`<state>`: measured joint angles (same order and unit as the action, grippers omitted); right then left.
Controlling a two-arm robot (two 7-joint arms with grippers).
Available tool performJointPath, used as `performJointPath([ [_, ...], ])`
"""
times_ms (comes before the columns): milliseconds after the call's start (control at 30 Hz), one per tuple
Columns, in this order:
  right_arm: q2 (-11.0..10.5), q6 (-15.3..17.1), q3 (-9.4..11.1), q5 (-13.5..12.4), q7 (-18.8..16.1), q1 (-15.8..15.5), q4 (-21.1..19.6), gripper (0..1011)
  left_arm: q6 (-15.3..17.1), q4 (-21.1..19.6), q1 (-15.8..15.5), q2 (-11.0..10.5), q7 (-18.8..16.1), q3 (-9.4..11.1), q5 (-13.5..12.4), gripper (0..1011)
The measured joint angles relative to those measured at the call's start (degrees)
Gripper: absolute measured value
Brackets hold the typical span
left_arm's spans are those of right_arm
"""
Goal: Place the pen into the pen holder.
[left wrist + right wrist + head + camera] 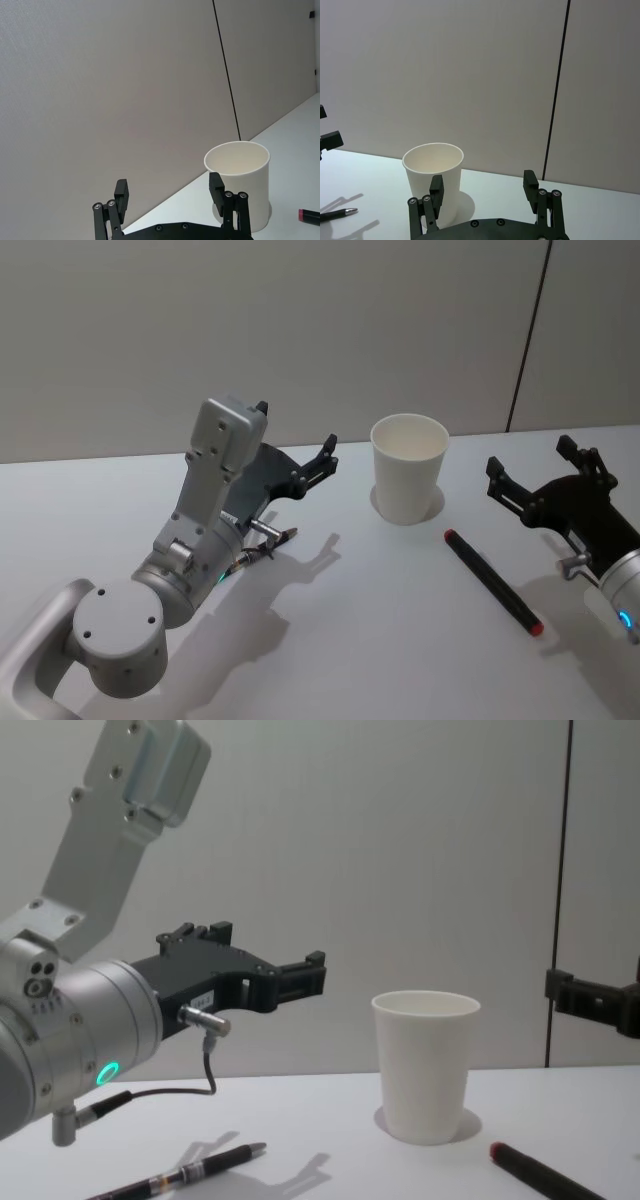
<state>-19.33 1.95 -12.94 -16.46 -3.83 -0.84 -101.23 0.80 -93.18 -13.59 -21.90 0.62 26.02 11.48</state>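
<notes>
The pen holder point(408, 480) is a white paper cup, standing upright and empty at the middle back of the table. A black pen with red ends point(492, 581) lies flat just right of it, pointing toward the front right. Another black pen with a silver tip point(255, 555) lies under my left arm. My left gripper point(297, 430) hovers open and empty left of the cup, above the table. To the right of the cup, my right gripper point(530, 458) is open and empty too. Both wrist views show the cup point(240, 190) point(422, 175) behind one open finger.
A plain grey wall with a dark vertical seam point(530, 335) runs behind the table. The white table point(380, 660) has bare surface at the front middle. My left arm's elbow point(115, 635) bulks at the front left.
</notes>
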Motion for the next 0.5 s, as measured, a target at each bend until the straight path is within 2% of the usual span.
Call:
performJointPath([
  [500,0.0,0.0,0.0,0.1,0.0,0.0,0.0,1002,0.0,0.0,0.0,0.0,0.0,0.0,0.0,1001],
])
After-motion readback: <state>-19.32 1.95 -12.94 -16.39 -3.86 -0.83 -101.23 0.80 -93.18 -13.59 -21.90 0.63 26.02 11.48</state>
